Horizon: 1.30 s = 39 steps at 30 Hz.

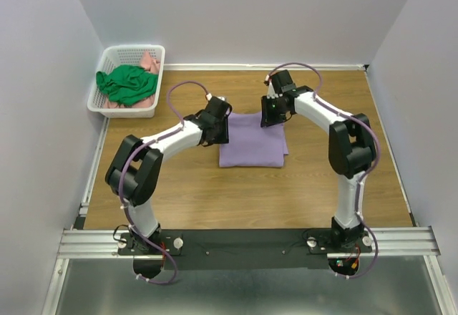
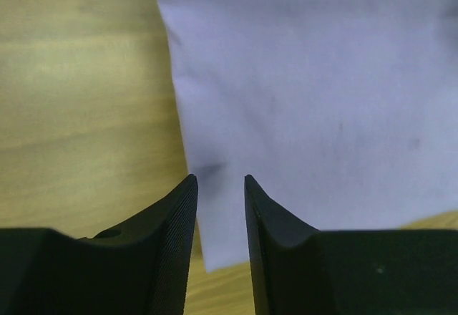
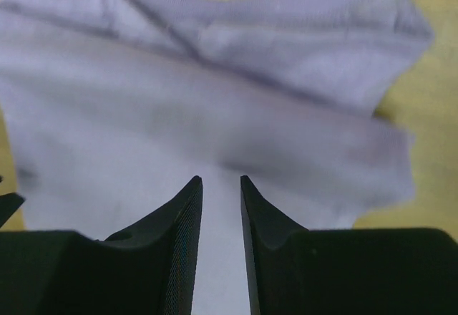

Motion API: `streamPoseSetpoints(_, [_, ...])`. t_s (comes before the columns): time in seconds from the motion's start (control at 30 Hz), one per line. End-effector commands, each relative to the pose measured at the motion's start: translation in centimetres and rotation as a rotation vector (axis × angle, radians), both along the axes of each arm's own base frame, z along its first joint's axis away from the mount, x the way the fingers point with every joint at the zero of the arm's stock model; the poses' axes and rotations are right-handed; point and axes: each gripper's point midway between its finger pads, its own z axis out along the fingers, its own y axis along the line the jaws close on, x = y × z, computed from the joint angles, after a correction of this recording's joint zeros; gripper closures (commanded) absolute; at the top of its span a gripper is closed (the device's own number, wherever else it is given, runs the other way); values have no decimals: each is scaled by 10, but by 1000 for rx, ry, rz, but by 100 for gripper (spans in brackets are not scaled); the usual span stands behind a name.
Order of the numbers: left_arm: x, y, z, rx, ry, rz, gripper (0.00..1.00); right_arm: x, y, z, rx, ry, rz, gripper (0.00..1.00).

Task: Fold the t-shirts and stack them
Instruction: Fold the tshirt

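The lavender t-shirt [image 1: 252, 143] is light, soft and limp; pinch a folded edge. The left gripper [image 2: 220, 180] and right gripper [image 3: 220, 180] stand narrowly open, apparently empty.

Wooden table [image 1: 250, 200] between plain pale grey walls [image 1: 250, 14]

Top cam sits high up behind the arm bases [image 1: 147, 238], tilted down and forward, far enough back to catch the whole surface [image 1: 315, 193] from the rail [image 1: 401, 240] at 6 o'clock to the back wall [image 1: 243, 14] at 12. Left wrist cam rides right behind the left claw [image 2: 220, 180], super close, looking past it at an edge of the purple t-shirt [image 2: 308, 93] with bare wood at 9 o'clock, and the right wrist cam does the same behind the right claw [image 3: 220, 180], cloth nearly filling it. All three share that purple t-shirt mid-surface.
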Motion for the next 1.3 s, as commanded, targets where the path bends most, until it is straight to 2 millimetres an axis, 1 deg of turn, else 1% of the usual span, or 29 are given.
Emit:
streamPoseSetpoints(0.0, [51,-11,16,-78,-85,-10,61,45,2,-3,39,-59,16,65])
streamPoseSetpoints(0.03, [61,-7,17,-81,-92,-4,64,51,0,-5,41,-60,9,65])
streamPoseSetpoints(0.07, [75,-12,26,-91,-124,-5,64,56,-2,-8,38,-60,4,65])
streamPoseSetpoints(0.1, [83,-11,24,-86,-127,-4,64,63,-7,-13,36,-57,-15,65])
streamPoseSetpoints(0.13, [94,-13,17,-98,-105,-21,64,73,-11,-8,52,-67,-38,65])
streamPoseSetpoints(0.17, [97,-12,-4,-94,-58,-24,64,78,-11,-10,66,-63,-44,65])
streamPoseSetpoints(0.23, [103,-12,-16,-133,-8,-30,65,86,-12,-3,107,-67,-56,65])
streamPoseSetpoints(0.27, [114,-5,-15,-155,-7,-10,65,91,-19,-3,114,-67,-80,64])
streamPoseSetpoints(0.3, [116,-2,-22,-161,10,1,65,92,-22,-3,114,-66,-92,63])
streamPoseSetpoints(0.4, [129,9,-5,-188,-24,31,65,92,-28,9,153,-72,-114,62])
streamPoseSetpoints(0.43, [130,12,1,-188,-39,31,63,84,-24,20,193,-72,-93,61])
streamPoseSetpoints(0.5, [132,16,23,-200,-83,33,59,81,-20,32,236,-100,-88,57])
streamPoseSetpoints(0.57, [126,15,48,-229,-133,18,51,70,-14,49,299,-120,-54,54])
streamPoseSetpoints(0.63, [119,10,63,-277,-156,-8,42,58,-3,57,371,-109,-11,54])
streamPoseSetpoints(0.67, [115,8,65,-296,-169,-17,41,54,0,58,396,-104,0,54])
streamPoseSetpoints(0.7, [111,5,76,-321,-191,-29,41,49,1,56,423,-96,3,55])
streamPoseSetpoints(0.73, [106,-1,76,-342,-195,-57,41,43,7,56,460,-81,29,55])
streamPoseSetpoints(0.77, [103,-5,77,-354,-197,-76,44,45,8,56,485,-88,30,55])
streamPoseSetpoints(0.87, [95,-21,65,-373,-164,-146,51,32,11,46,601,-28,83,56])
streamPoseSetpoints(0.9, [93,-25,52,-377,-135,-159,52,31,14,40,639,-11,98,56])
streamPoseSetpoints(0.93, [95,-26,46,-382,-130,-162,53,31,12,35,654,2,101,56])
streamPoseSetpoints(0.97, [100,-27,44,-392,-140,-156,55,36,9,33,667,2,100,56])
streamPoseSetpoints(1.0, [102,-29,29,-390,-117,-156,55,36,7,16,678,42,94,56])
streamPoseSetpoints(1.07, [116,-32,24,-400,-123,-152,56,46,0,4,694,55,76,57])
streamPoseSetpoints(1.1, [120,-30,4,-387,-93,-138,58,48,-3,-1,707,63,74,57])
streamPoseSetpoints(1.13, [125,-29,-3,-382,-87,-126,59,52,-7,-8,710,68,63,57])
streamPoseSetpoints(1.17, [131,-26,-17,-376,-66,-104,60,58,-15,-23,725,81,29,57])
streamPoseSetpoints(1.23, [136,-22,-30,-374,-43,-82,62,61,-22,-34,761,104,18,57])
streamPoseSetpoints(1.27, [138,-21,-35,-376,-35,-73,62,62,-31,-50,772,140,-15,57])
